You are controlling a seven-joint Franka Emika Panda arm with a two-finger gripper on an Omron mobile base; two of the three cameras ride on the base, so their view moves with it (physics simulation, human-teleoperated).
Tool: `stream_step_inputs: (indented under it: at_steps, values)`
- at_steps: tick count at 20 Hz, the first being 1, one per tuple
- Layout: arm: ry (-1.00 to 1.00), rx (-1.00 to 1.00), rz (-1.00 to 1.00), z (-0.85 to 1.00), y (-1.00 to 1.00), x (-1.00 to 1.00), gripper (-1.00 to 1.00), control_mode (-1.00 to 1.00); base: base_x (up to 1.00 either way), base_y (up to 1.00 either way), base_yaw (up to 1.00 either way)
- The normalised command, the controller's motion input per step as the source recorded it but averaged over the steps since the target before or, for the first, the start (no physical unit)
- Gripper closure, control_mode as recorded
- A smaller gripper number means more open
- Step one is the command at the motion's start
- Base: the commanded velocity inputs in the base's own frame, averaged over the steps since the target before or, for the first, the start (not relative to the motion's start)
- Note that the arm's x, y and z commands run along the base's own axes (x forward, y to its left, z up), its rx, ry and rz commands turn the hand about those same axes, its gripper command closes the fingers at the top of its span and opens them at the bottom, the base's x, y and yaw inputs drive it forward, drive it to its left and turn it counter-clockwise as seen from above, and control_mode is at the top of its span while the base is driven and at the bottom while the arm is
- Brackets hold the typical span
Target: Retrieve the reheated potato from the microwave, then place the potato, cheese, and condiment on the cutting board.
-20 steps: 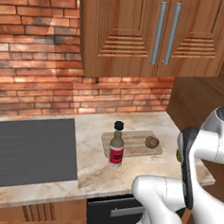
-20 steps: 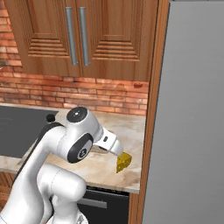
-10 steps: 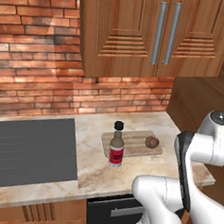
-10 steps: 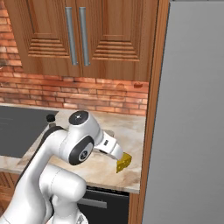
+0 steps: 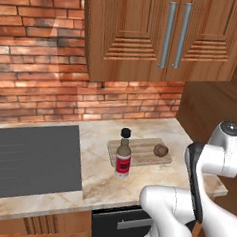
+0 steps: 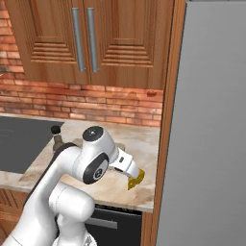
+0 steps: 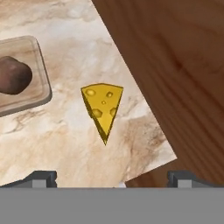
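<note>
The yellow cheese [image 7: 104, 107] wedge lies on the marble counter just beyond my open gripper [image 7: 113, 178], with nothing between the fingertips [image 7: 41, 177]. From the right base, the hand hangs just above the cheese [image 6: 136, 178] near the counter's right front corner. The brown potato [image 5: 161, 150] rests on the tan cutting board [image 5: 138, 153], also seen at the left of the hand view as potato [image 7: 13, 75] and cutting board [image 7: 37, 94]. The condiment [image 5: 122, 158] bottle stands upright at the board's front left corner. The microwave is out of view.
A dark cooktop [image 5: 32, 159] fills the counter's left part. A tall wooden side panel [image 7: 175, 65] rises right beside the cheese, with a grey fridge [image 6: 211, 120] behind it. Wooden cabinets [image 5: 171, 34] hang above the brick wall.
My arm has sunk a little and the hand has edged toward the cheese. The potato, bottle and cheese have not moved.
</note>
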Motion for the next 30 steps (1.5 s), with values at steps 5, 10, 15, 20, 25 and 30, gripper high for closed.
stream_step_inputs:
  at_steps: [5, 10, 15, 20, 25, 30]
  values:
    - [0.04, 0.00, 0.04, -0.25, -0.09, 0.33, -1.00, -1.00, 0.00, 0.00, 0.00]
    - [0.07, 0.01, 0.04, -0.25, -0.04, 0.29, -1.00, -1.00, 0.00, 0.00, 0.00]
    - [0.06, 0.00, 0.04, -0.23, -0.07, 0.17, -1.00, -1.00, 0.00, 0.00, 0.00]
    - [0.06, 0.02, 0.03, -0.15, -0.16, 0.10, -1.00, -1.00, 0.00, 0.00, 0.00]
    - [0.07, 0.03, 0.04, -0.24, -0.11, 0.09, -1.00, -1.00, 0.00, 0.00, 0.00]
    - [0.07, 0.02, 0.05, -0.31, -0.02, 0.11, -1.00, -1.00, 0.00, 0.00, 0.00]
